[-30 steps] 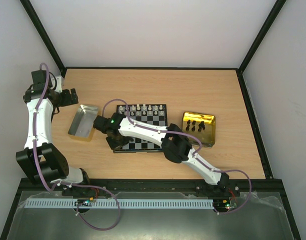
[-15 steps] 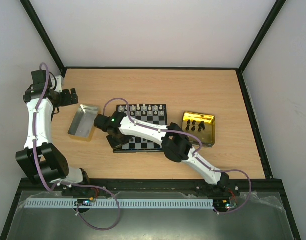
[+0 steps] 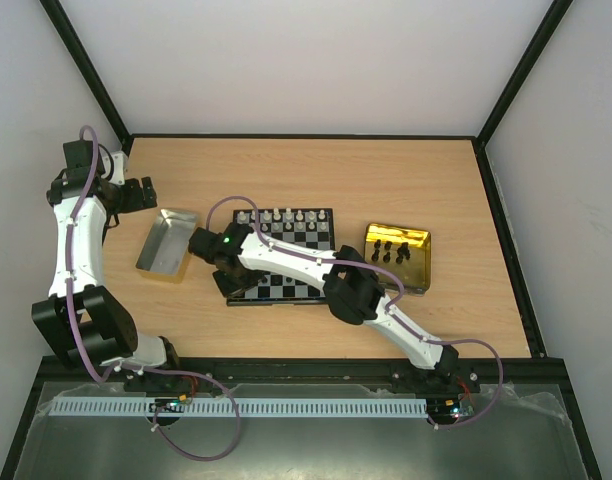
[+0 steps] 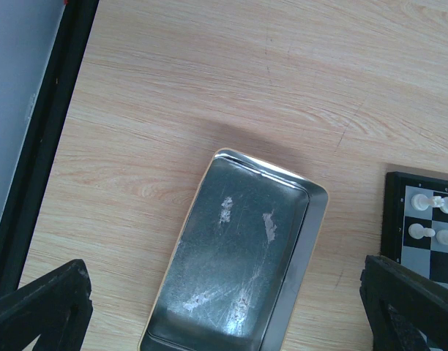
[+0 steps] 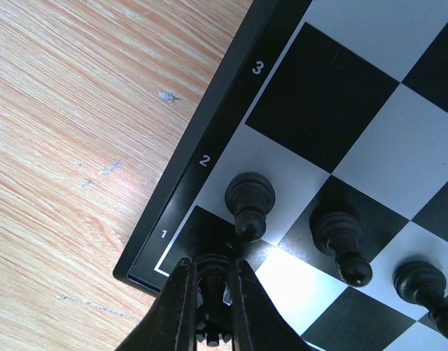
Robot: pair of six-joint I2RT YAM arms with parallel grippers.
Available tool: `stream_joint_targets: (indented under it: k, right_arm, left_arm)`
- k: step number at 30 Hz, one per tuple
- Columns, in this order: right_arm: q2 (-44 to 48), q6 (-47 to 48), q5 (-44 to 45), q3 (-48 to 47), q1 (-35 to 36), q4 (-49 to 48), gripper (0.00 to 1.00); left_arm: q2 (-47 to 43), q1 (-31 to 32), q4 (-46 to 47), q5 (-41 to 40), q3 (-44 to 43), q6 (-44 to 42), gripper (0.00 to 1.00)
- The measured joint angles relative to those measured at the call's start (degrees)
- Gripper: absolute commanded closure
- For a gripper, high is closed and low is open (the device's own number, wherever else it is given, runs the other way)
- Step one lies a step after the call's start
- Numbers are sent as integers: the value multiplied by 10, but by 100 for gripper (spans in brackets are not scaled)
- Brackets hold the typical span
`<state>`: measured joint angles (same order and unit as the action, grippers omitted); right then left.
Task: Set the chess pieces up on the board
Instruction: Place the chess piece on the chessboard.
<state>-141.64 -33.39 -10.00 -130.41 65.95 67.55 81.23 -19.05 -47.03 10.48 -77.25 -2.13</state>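
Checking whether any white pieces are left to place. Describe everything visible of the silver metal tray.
The silver metal tray is a shallow rectangle with rounded corners and low raised walls, made of dull grey metal with pale scuffs on its floor. It is empty. It lies flat on the wooden table, turned askew, left of the board with a gap of bare wood between them. Only the table touches it.

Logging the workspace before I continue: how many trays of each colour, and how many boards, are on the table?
Silver-grey metal tray: 1
Shiny gold rectangular tray: 1
Black and pale grey checkerboard: 1
Total: 3
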Motion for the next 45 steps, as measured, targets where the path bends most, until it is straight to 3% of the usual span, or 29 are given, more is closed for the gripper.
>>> stream_joint_targets:
  k: [17,45]
  right_arm:
    - [-3,0,-3,0,0,-1,84]
    - [-3,0,-3,0,0,-1,81]
  left_arm:
    - [0,0,0,1,4,0,0]
    - [0,0,2,11,12,-1,0]
